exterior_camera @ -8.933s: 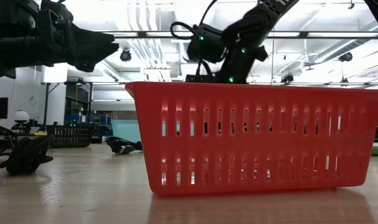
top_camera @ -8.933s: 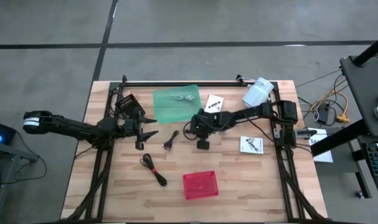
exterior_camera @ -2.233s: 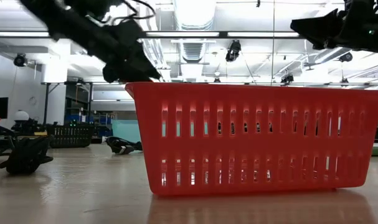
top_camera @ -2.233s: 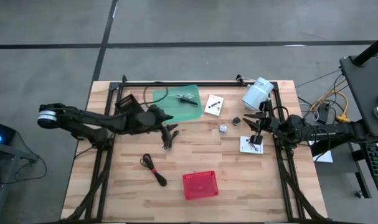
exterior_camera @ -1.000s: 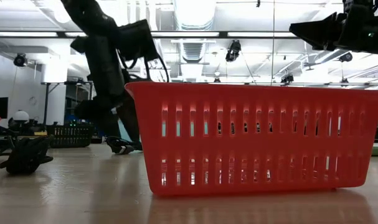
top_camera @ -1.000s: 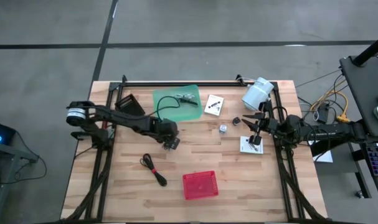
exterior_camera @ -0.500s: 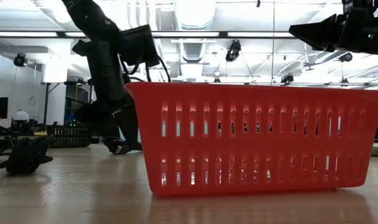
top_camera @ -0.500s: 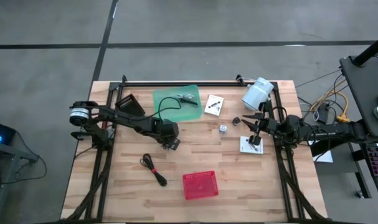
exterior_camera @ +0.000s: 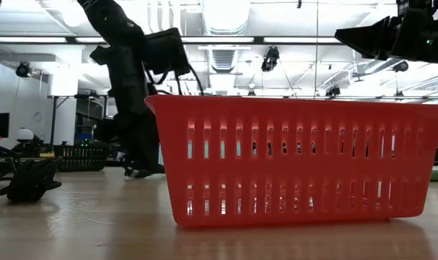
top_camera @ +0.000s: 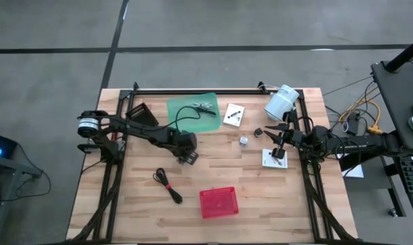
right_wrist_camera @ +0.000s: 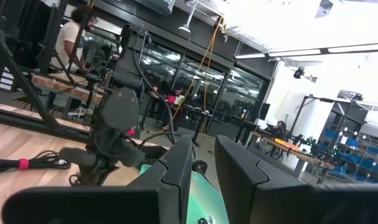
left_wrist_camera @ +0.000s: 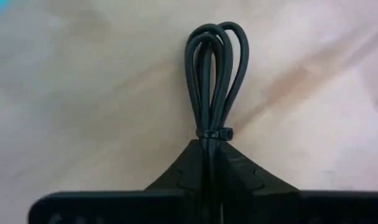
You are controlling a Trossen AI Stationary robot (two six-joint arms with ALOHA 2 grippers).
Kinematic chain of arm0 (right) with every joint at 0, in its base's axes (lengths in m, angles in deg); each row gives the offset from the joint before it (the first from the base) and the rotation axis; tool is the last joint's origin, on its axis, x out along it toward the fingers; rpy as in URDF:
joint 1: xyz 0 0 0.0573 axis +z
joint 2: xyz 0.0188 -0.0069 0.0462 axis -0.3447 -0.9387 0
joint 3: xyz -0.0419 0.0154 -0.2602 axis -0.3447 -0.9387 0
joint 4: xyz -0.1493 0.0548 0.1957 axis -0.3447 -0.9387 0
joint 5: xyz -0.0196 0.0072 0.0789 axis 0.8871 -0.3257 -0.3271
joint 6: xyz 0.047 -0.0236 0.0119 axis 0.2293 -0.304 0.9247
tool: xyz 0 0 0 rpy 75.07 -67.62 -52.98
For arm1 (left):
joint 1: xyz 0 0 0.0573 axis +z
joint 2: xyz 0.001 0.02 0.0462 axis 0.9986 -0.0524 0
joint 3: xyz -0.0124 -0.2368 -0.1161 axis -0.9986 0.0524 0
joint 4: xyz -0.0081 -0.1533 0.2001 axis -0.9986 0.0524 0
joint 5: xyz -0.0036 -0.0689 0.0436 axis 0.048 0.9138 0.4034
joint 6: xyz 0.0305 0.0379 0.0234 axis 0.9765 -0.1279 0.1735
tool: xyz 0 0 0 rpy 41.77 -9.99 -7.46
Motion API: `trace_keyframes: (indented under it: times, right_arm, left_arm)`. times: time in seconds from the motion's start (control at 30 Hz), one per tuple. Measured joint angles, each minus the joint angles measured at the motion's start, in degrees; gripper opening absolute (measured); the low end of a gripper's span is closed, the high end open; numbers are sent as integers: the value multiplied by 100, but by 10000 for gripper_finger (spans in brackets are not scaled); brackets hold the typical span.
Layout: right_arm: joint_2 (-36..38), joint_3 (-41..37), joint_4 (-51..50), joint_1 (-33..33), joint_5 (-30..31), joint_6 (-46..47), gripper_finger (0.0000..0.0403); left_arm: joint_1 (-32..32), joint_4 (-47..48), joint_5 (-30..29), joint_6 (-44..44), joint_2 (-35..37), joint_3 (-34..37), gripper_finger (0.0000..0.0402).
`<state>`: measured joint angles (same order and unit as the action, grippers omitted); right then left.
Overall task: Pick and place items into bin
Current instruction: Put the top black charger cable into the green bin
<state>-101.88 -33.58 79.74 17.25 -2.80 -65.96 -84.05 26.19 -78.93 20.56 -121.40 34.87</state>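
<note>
The left gripper (left_wrist_camera: 210, 163) is pressing down on the wooden table (top_camera: 260, 197) near its middle, its fingers (left_wrist_camera: 245, 171) pinched together on a small black cable bundle (left_wrist_camera: 213, 81). The bundle is thin and glossy, folded into a narrow hank of long loops and cinched by a tie just beyond the fingertips, with the loops fanning out past the tie and lying flat on the wood. From above, the left gripper (top_camera: 186, 154) and the cable under it are sitting at about 10 o'clock from the red basket (top_camera: 218, 202), well apart from it.

A second black cable (top_camera: 167, 186), bound with a red band, is lying at 9 o'clock from the basket, near it. A green mat (top_camera: 186, 116) at 12 o'clock on the table is carrying a pale cable bundle and a black one, with a white card (top_camera: 233, 114) just beside it at 3 o'clock. A tiny silver part (top_camera: 243, 141) is resting near the middle.

The right gripper (top_camera: 277, 135) is hanging at the table's 3 o'clock edge above another white card (top_camera: 274, 158), its fingers (right_wrist_camera: 176, 171) standing slightly apart with nothing between them.
</note>
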Motion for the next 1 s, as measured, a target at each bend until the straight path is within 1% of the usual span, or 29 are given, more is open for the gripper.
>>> trace_keyframes:
  times: [0.1,0.2,0.27,0.37,0.47,0.6,0.7,0.83,1.0]
  right_arm:
    - [0,0,-2,0,-1,2,59]
    - [0,0,-2,0,-2,2,59]
    - [0,0,-4,-2,0,2,59]
    - [0,0,-7,-1,0,2,59]
    - [0,0,-20,-2,0,2,59]
    - [0,0,-47,-2,0,-11,59]
    - [0,0,-56,0,0,-88,59]
    - [0,0,-72,0,-2,-96,59]
    - [0,0,-85,-2,0,-103,59]
  left_arm:
    - [0,-9,158,378,53,-215,19]
    - [1,-18,204,956,61,-519,18]
    - [2,-92,95,1464,61,-760,17]
    - [10,-585,-117,2315,61,-1074,17]
    - [51,-987,-162,3209,61,-1376,16]
    - [205,-1014,-256,4138,66,-1726,16]
    - [394,-1007,-554,4728,61,-1878,15]
    - [801,-1014,-758,5205,63,-1965,15]
    - [1446,-988,-765,5281,63,-1893,15]
